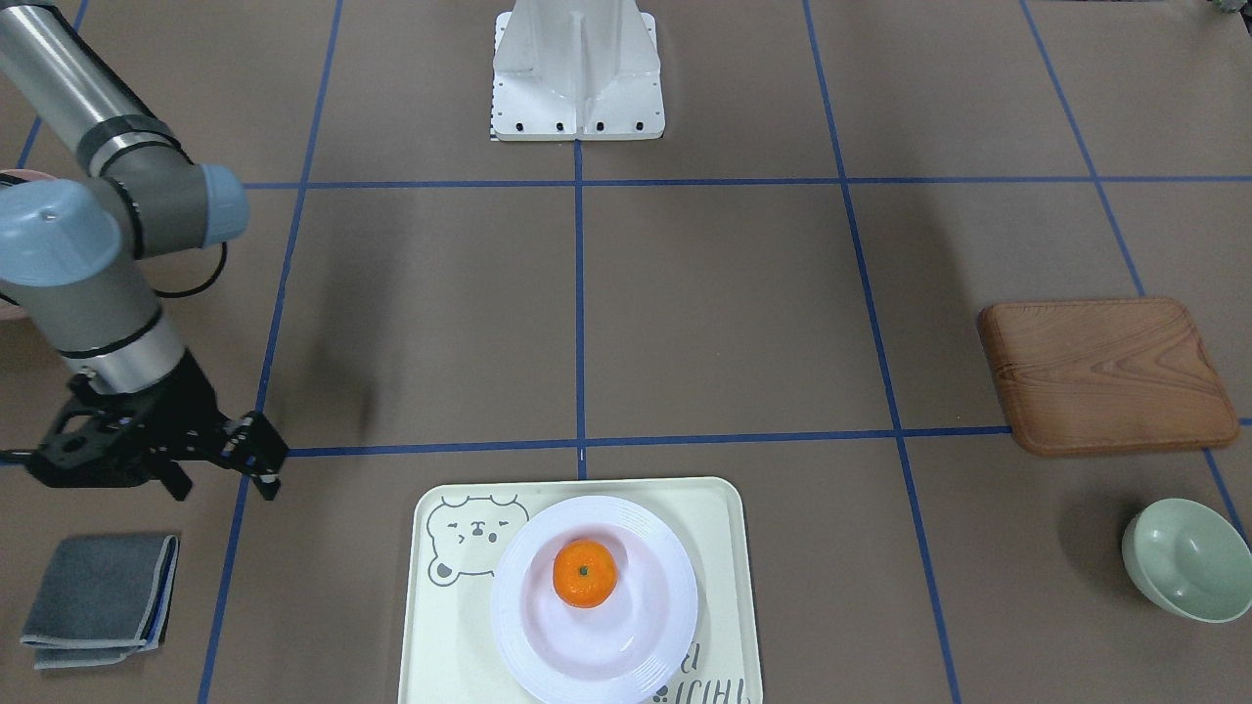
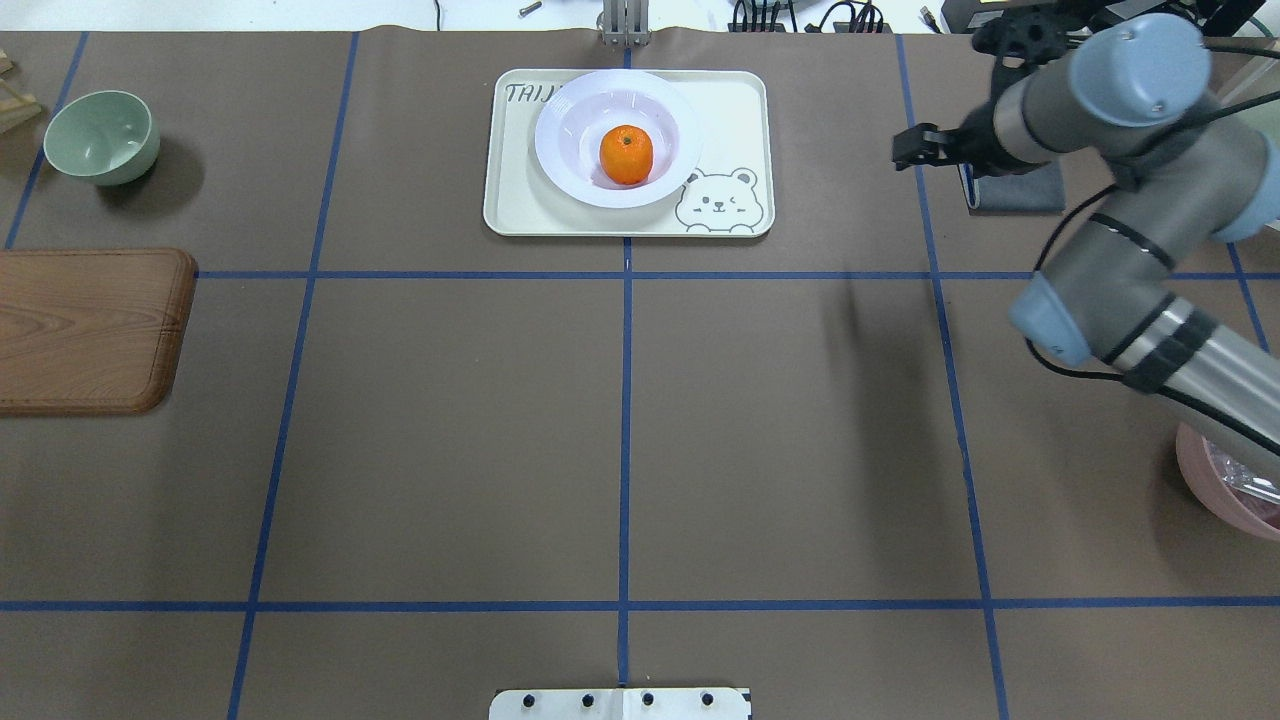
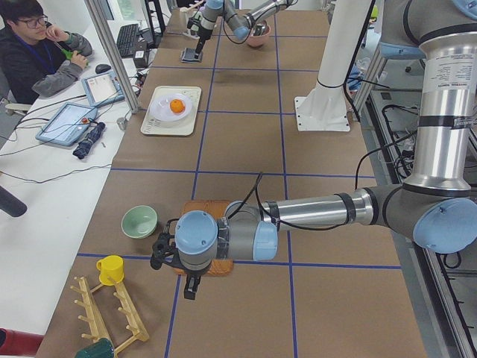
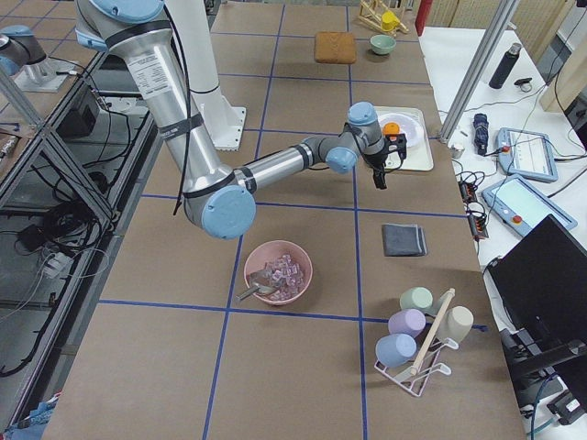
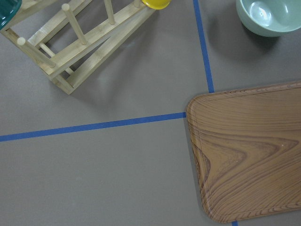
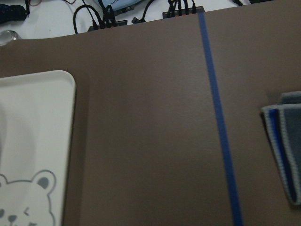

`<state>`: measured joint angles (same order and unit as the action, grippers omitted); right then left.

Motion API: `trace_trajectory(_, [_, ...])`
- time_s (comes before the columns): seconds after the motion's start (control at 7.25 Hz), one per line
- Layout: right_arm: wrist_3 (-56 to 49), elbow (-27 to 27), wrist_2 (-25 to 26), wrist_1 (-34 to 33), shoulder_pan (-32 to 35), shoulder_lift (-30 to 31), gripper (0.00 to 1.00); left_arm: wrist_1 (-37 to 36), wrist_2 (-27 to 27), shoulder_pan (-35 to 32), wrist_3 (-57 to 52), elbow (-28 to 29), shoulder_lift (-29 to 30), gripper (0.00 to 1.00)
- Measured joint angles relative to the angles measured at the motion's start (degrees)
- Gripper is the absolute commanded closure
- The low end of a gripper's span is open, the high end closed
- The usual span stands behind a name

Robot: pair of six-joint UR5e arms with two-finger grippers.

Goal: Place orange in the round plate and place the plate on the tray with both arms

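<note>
The orange point(image 1: 585, 573) point(image 2: 626, 154) lies in the middle of the white round plate point(image 1: 606, 647) point(image 2: 570, 150). The plate rests on the cream tray point(image 1: 440, 626) point(image 2: 520, 205) with the bear drawing, whose corner also shows in the right wrist view point(image 6: 37, 122). My right gripper point(image 1: 259, 457) point(image 2: 912, 148) hovers off the tray's side, apart from it, open and holding nothing. My left gripper point(image 3: 188, 282) shows only in the exterior left view, over the table beside the wooden board; it is open.
A brown wooden board point(image 1: 1105, 376) point(image 5: 249, 155) and a pale green bowl point(image 1: 1188, 559) lie on my left side. A folded grey cloth point(image 1: 103, 596) point(image 6: 287, 146) sits under the right wrist. A pink bowl point(image 2: 1225, 480) is near the right arm. A person point(image 3: 37, 52) sits beyond the table.
</note>
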<state>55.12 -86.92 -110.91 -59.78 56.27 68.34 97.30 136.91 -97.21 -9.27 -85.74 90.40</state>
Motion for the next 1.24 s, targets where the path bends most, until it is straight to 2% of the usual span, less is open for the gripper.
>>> trace_trajectory(0.41, [-16.91,-8.08,-10.64,-0.24,12.21,16.43,0.0,-7.69,-1.7,2.19,0.4,-10.97,-4.59,0.01])
trace_trajectory(0.69, [-28.48,-9.43,-18.07,-0.29,22.27,24.78,0.0,-8.26,-1.81,2.22,0.39,-13.41,-6.52,0.01])
trace_trajectory(0.97, [-39.62,-9.39,-19.41,-2.56,29.11,31.41,0.0,-7.93,-1.46,2.15,0.49,-13.76,-6.99,0.01])
trace_trajectory(1.24, [-51.96,-9.63,-18.94,-12.11,33.26,32.56,0.0,-8.23,-0.43,2.09,0.73,-13.74,-6.97,0.01])
